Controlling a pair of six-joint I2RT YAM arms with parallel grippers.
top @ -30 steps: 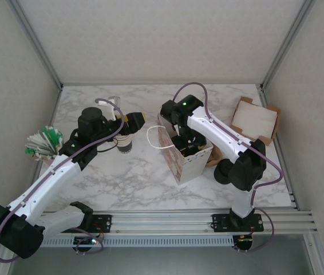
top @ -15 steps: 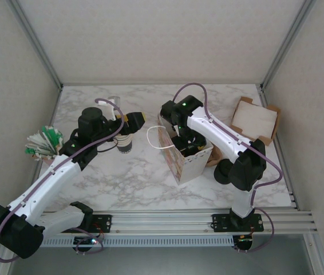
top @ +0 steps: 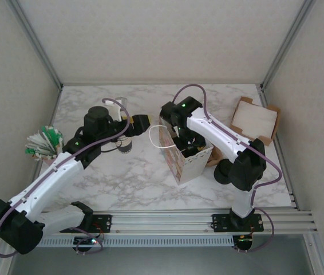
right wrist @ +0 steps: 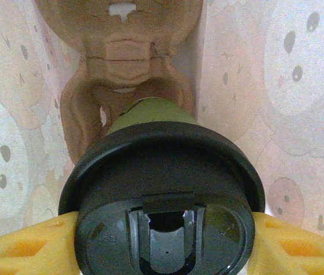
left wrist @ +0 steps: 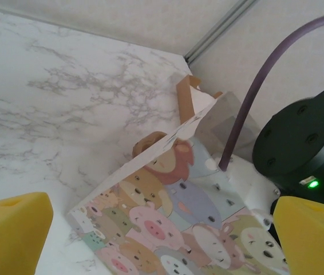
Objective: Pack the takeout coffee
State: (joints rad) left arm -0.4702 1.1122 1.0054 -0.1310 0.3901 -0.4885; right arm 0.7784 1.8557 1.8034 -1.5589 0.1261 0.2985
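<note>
Right wrist view: right gripper (right wrist: 162, 246) clamps the cup (right wrist: 162, 172) inside the bag (right wrist: 265, 86); lower it level into the carrier (right wrist: 122, 51) beyond the jaws.

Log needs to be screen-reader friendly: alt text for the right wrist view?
The right gripper clamps, between yellow fingers, a small olive paper cup with a round black plastic lid, held inside a paper bag printed with pastel cartoon animals. A brown moulded-pulp cup carrier lies below the cup at the bag's bottom.
</note>
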